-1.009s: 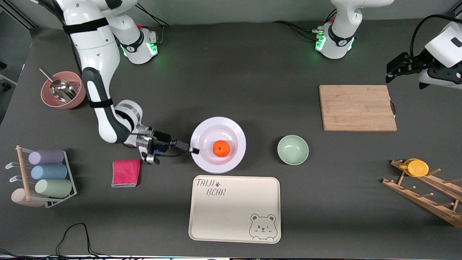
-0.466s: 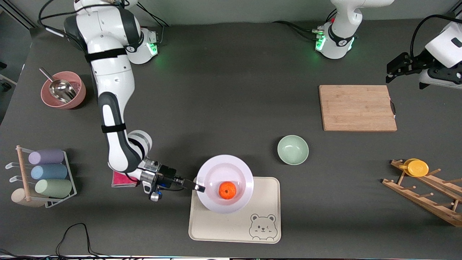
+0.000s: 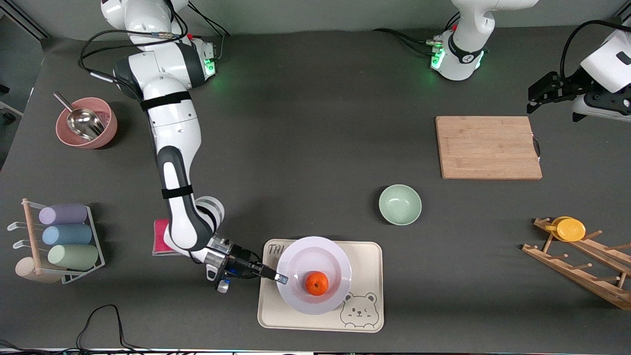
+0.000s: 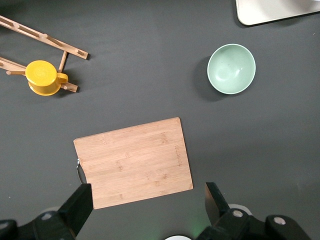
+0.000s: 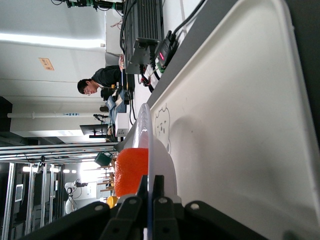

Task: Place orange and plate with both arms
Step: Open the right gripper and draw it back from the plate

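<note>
The white plate (image 3: pixel 303 264) is over the cream bear tray (image 3: pixel 367 256), with the orange (image 3: pixel 316 283) sitting in it. My right gripper (image 3: pixel 280 278) is shut on the plate's rim at the side toward the right arm's end of the table. In the right wrist view the fingers pinch the plate's edge (image 5: pixel 148 150), the orange (image 5: pixel 131 170) shows beside it, and the tray (image 5: pixel 235 125) lies under it. I cannot tell whether the plate touches the tray. My left gripper (image 3: pixel 535 96) waits open and empty, up above the table near the wooden cutting board (image 3: pixel 488 147).
A pale green bowl (image 3: pixel 400 204) stands farther from the front camera than the tray. A pink cloth (image 3: pixel 158 237) lies under my right arm. A cup rack (image 3: pixel 59 241), a pink bowl with a scoop (image 3: pixel 86 123) and a wooden rack with a yellow cup (image 3: pixel 569 229) stand at the table's ends.
My right gripper carried the plate with the orange toward the front camera, from the bare table to over the bear tray. The left arm has not moved.
</note>
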Controlling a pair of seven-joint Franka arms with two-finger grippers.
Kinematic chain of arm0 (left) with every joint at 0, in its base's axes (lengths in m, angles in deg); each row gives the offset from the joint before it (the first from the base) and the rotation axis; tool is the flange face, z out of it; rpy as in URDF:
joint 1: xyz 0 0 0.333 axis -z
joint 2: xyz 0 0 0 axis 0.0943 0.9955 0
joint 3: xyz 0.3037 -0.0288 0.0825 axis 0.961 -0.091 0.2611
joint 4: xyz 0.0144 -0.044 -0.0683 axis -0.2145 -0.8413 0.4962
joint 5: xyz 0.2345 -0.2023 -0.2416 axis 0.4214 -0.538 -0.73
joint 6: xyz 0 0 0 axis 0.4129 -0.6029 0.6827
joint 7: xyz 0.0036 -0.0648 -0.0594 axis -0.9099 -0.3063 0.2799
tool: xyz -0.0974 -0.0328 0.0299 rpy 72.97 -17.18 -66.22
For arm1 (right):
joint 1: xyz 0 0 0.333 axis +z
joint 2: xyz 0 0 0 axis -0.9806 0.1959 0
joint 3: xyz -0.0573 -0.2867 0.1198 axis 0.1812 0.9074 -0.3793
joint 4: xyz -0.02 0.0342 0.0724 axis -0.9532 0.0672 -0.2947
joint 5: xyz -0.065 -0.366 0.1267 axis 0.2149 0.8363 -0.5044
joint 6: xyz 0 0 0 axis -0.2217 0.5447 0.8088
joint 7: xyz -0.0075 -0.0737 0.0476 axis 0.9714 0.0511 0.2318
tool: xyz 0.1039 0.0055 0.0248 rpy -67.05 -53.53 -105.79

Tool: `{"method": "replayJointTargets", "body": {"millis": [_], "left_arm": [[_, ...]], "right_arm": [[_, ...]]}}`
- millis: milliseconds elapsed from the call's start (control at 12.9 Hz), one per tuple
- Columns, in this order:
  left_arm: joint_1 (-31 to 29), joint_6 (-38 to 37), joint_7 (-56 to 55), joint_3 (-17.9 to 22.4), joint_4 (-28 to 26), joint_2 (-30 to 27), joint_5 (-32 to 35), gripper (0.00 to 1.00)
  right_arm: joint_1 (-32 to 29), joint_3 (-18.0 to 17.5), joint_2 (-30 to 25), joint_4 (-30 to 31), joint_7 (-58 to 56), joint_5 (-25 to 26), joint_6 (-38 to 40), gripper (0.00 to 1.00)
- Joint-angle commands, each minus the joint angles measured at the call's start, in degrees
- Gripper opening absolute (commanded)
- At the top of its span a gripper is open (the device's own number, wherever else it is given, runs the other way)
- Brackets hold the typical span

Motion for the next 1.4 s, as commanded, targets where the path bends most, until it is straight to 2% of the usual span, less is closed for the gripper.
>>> {"method": "replayJointTargets", "body": {"millis": [0, 311, 388, 466, 621, 699, 776, 1009, 1164, 1320], "left_arm": [[-0.03, 0.44, -0.77, 0.11, -0.37, -0.56, -0.51, 1.0], [-0.03, -0.43, -0.77, 0.11, -0.28, -0.73, -0.51, 1.0], [-0.03, -0.96, -0.68, 0.11, -0.28, -0.82, -0.51, 1.0], [-0.11, -1.83, -0.68, 0.19, -0.19, -0.82, -0.51, 1.0], [-0.12, -2.1, -0.68, 0.28, -0.19, -0.73, -1.56, 1.0], [-0.2, -2.28, -0.77, 0.54, -0.19, -0.64, -2.17, 1.0], [-0.2, -2.19, -0.77, 0.63, -0.28, -0.64, -2.27, 1.0], [-2.74, -1.93, -0.68, 0.81, -0.37, -0.29, -2.09, 1.0], [-3.89, -1.58, -0.77, 0.81, -0.37, -0.2, -2.0, 1.0], [-3.89, -2.27, -0.85, 0.81, -0.37, -0.38, -2.0, 1.0]], "right_arm": [[-0.69, -1.25, 2.82, -4.79, 1.68, 0.4, -1.46, 0.0], [-0.69, -1.52, 3.7, -5.76, 0.54, 0.4, -1.81, 0.0], [-0.95, -1.6, 3.7, -5.76, 0.54, 0.31, -1.82, 0.21], [-1.04, -1.61, 3.78, -5.76, 0.54, 0.31, -1.82, 0.3], [-1.13, -1.61, 3.79, -5.76, 0.54, 0.31, -1.73, 0.35], [-1.3, -1.61, 3.7, -5.76, 0.62, 0.31, -1.73, 0.64], [-1.39, -1.69, 3.61, -5.67, 0.62, 0.31, -1.73, 1.0], [-2.36, -1.52, 3.0, -5.76, 1.23, 0.48, -1.55, 1.0], [-3.41, -0.99, 2.03, -5.67, 1.5, 2.41, -1.55, 1.0], [-4.46, -0.99, -0.16, -5.41, 2.98, 9.59, -1.55, 1.0]]}}
